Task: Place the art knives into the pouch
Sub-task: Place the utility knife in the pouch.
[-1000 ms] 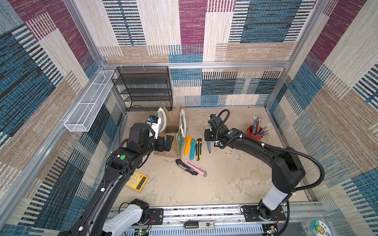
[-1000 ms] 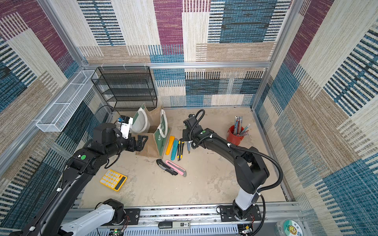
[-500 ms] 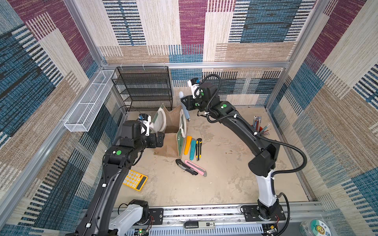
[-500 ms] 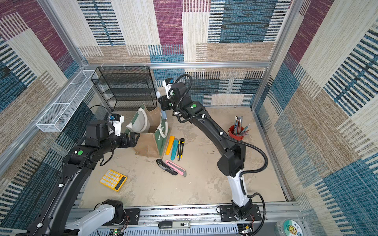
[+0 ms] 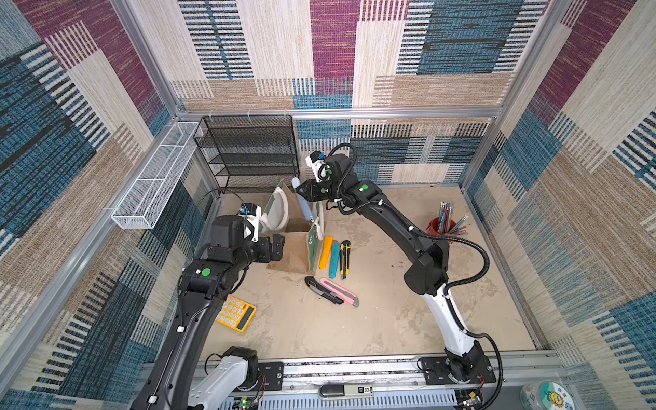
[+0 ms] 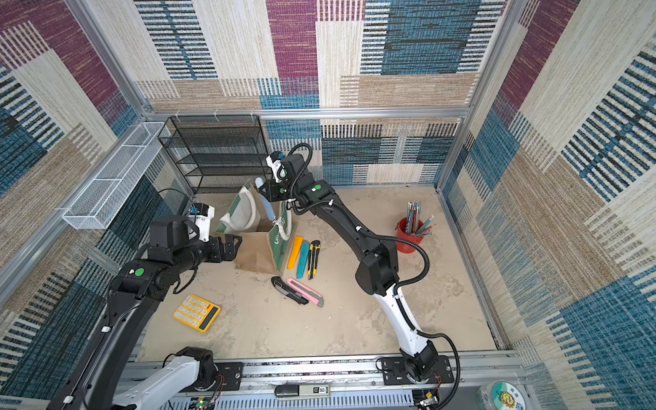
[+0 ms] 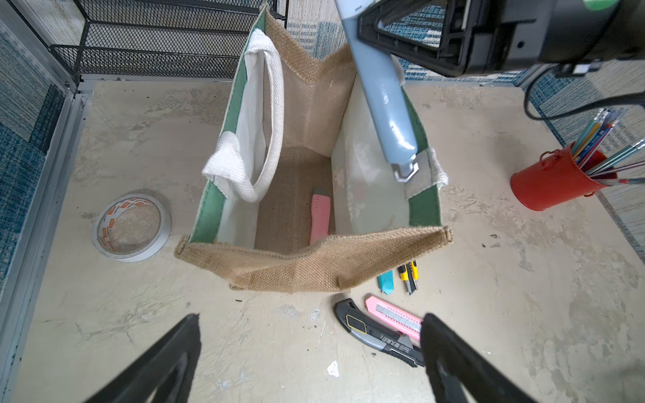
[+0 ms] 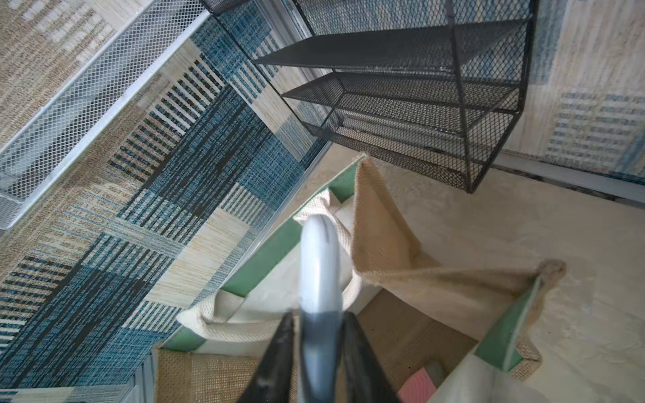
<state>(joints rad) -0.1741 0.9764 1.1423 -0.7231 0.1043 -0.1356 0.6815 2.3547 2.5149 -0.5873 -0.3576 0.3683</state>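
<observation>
Pouch (image 7: pixel 296 268): one, upright with its mouth open, directly below the right gripper (image 5: pixel 301 189) and just ahead of the left gripper (image 7: pixel 310 317), apart from the latter. Handles: two white loops, one (image 7: pixel 265 115) hanging into the mouth.

Grey knife (image 7: pixel 382 101): one, tilted with its blade end down. Its upper end sits between the right jaws and its lower end is at the pouch mouth, beside the other handle. Those jaws flank it closely; whether they clamp it cannot be told. Left jaws stand wide apart, holding nothing.

Pink knife (image 7: pixel 320 218): one, on the pouch floor below the right jaws.

Table knives, to the right of the left jaws and below the right jaws:
- one orange knife (image 5: pixel 326 252)
- one teal knife (image 5: pixel 333 261)
- yellow-black knives (image 5: pixel 344 259), apparently two slim ones side by side
- one black knife (image 5: pixel 323 290), touching a second pink knife (image 5: pixel 339 291)

Tape roll (image 7: pixel 132 226): one, left of the left jaws, near the pouch.

Calculator (image 5: pixel 236 314): one, behind the left jaws.

Red cup (image 5: pixel 438 229): one, holding pens, well apart from the right jaws.

Rack (image 5: pixel 248 152): one, beyond the right jaws.
</observation>
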